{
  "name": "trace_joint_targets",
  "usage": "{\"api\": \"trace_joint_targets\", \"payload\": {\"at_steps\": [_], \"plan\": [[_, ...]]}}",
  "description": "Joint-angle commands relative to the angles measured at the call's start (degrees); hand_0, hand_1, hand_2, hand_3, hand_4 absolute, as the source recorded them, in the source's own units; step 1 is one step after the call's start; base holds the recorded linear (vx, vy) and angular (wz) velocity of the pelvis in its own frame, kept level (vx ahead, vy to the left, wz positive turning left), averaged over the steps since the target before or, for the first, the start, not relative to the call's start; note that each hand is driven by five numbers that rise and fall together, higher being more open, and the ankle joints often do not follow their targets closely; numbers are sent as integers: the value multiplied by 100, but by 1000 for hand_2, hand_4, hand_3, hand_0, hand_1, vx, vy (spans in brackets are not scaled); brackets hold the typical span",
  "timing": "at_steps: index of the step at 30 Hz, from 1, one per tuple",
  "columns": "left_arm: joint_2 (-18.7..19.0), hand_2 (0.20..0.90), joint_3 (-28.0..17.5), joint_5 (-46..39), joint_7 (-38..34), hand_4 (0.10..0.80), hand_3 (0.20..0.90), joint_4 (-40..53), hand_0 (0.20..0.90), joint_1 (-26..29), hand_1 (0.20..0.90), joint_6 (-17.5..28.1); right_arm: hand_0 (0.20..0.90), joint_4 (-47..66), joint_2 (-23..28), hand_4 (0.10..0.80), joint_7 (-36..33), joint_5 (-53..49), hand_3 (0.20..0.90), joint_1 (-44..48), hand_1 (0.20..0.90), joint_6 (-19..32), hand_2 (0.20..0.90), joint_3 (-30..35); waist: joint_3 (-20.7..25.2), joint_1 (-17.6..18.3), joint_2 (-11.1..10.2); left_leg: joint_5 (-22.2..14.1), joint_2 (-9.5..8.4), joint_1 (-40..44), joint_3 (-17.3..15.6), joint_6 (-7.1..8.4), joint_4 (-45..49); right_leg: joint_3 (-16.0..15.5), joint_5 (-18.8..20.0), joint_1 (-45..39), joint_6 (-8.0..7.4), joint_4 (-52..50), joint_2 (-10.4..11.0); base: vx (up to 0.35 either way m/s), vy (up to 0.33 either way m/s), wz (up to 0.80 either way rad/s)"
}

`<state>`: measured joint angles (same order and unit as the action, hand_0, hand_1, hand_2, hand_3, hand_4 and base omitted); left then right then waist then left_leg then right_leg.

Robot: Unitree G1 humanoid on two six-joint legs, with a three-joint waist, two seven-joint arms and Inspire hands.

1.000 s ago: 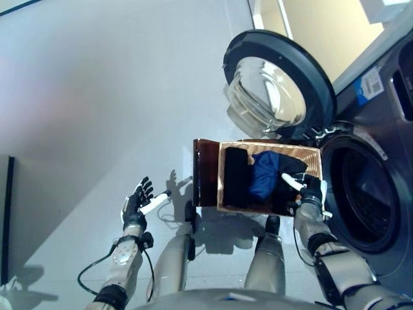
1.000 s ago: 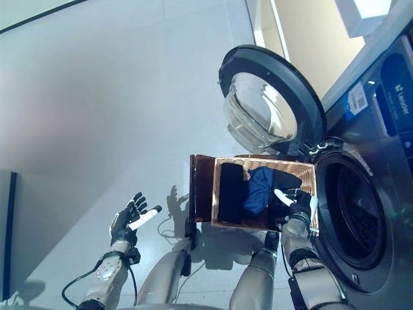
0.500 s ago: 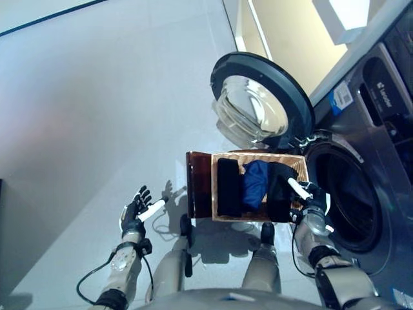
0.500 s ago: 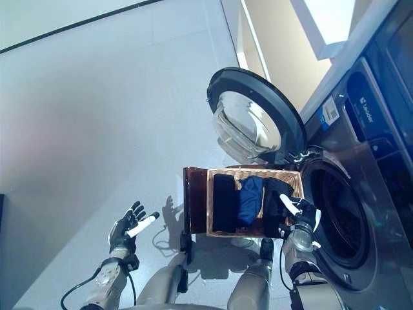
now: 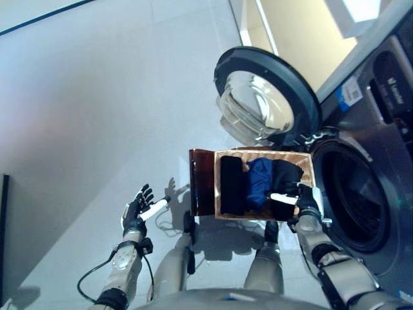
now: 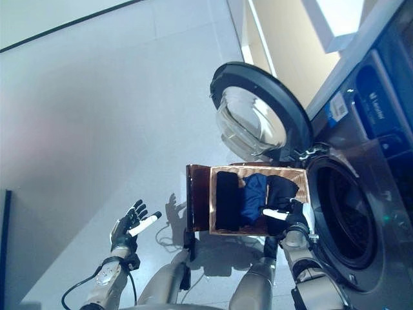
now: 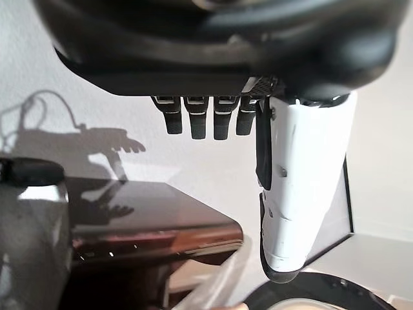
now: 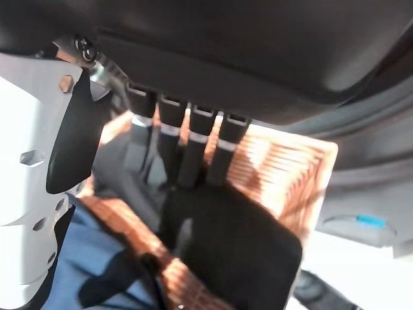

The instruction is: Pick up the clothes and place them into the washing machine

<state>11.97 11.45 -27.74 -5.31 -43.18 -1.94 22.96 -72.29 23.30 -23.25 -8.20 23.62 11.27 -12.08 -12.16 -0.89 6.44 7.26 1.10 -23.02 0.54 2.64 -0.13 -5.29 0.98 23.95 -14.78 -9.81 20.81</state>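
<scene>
Compared with a second ago, the right hand [image 5: 303, 197] has shifted so its white thumb now lies across the near right corner of the basket [image 5: 205, 182] rather than angling up over it, and the whole view has swung a little with the head. That hand hangs over the basket with its fingers [image 8: 187, 152] straight and reaching down to the black garment [image 8: 229, 248]; it has hold of nothing yet, and whether the tips actually touch the cloth I cannot tell. All the clothes remain in the basket: a black piece [image 5: 231, 186] on the side away from the washing machine [image 5: 361, 194], a blue piece [image 5: 259, 181] in the middle, and the black garment nearest the drum. The main risk, as I judge it, is a shallow pinch: straight fingers closing on a fold's edge could let the cloth slip out on the lift, or drag the blue piece along and spill it on the floor [image 5: 97, 97]. A hard push could also shove the light basket. Left of the basket, well apart, the left hand [image 5: 137, 210] hovers idle with its fingers spread and empty. Beyond the basket the round door [image 5: 264, 103] stands swung wide, and the drum mouth just beside the basket looks unobstructed.
</scene>
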Motion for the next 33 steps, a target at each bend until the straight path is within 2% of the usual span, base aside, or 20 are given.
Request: {"api": "trace_joint_targets", "payload": {"at_steps": [1, 6, 12, 20, 21, 25, 31, 33], "plan": [[265, 900, -253, 36, -89, 800, 900, 618, 900, 38, 900, 460, 900, -21, 489, 800, -440, 206, 900, 587, 900, 66, 900, -187, -227, -142, -68, -518, 152, -59, 83, 449, 687, 132, 743, 389, 311, -60, 149, 0, 0, 0], [327, 900, -254, 29, -95, 800, 900, 643, 900, -40, 900, 464, 900, -66, 470, 800, -605, 174, 900, 754, 900, 68, 900, -145, -275, -161, -41, -558, 138, -140, 75, 426, 797, 163, 734, 449, 323, -125, 141, -1, 5, 2], [333, 900, -332, -8, -279, 800, 900, 454, 900, 25, 900, 520, 900, 1357, 267, 800, -767, 54, 900, 116, 900, 326, 900, 126, -231, 15, -208, -618, 165, -170, 21, 408, 802, 232, 766, 542, 306, -103, 118, 0, 0, -2], [309, 900, -410, -20, -341, 800, 900, 387, 900, 21, 900, 549, 900, 1610, 101, 800, -1003, -99, 900, -183, 900, 450, 900, 477, -179, 96, -248, -638, 178, -249, 0, 422, 844, 236, 770, 602, 310, -103, 106, -1, 0, -2], [325, 900, -460, -33, -341, 800, 900, 329, 900, -34, 900, 548, 900, 1978, 36, 800, -992, -98, 900, -366, 900, 495, 900, 525, -166, 128, -270, -641, 188, -229, 0, 420, 833, 246, 772, 583, 311, -83, 85, 0, 0, 0], [343, 900, -484, -32, -370, 800, 900, 294, 900, -75, 900, 567, 900, 2238, 4, 800, -1040, -50, 900, -570, 900, 505, 900, 621, -129, 157, -301, -641, 203, -184, -3, 418, 801, 258, 779, 553, 303, -77, 69, 0, 0, 0], [362, 900, -429, 8, -404, 800, 900, 282, 900, 15, 900, 576, 900, 2039, 9, 800, -1157, 48, 900, -480, 900, 450, 900, 632, -122, 143, -287, -640, 179, -237, 0, 418, 824, 259, 812, 600, 298, -53, 92, -21, -2, 0], [358, 900, -391, 46, -378, 800, 900, 379, 900, 11, 900, 564, 900, 1658, 97, 800, -1237, 233, 900, -276, 900, 302, 900, 518, -143, 103, -246, -625, 139, -296, 0, 411, 836, 269, 826, 647, 301, -54, 105, -47, 4, 0]]}}
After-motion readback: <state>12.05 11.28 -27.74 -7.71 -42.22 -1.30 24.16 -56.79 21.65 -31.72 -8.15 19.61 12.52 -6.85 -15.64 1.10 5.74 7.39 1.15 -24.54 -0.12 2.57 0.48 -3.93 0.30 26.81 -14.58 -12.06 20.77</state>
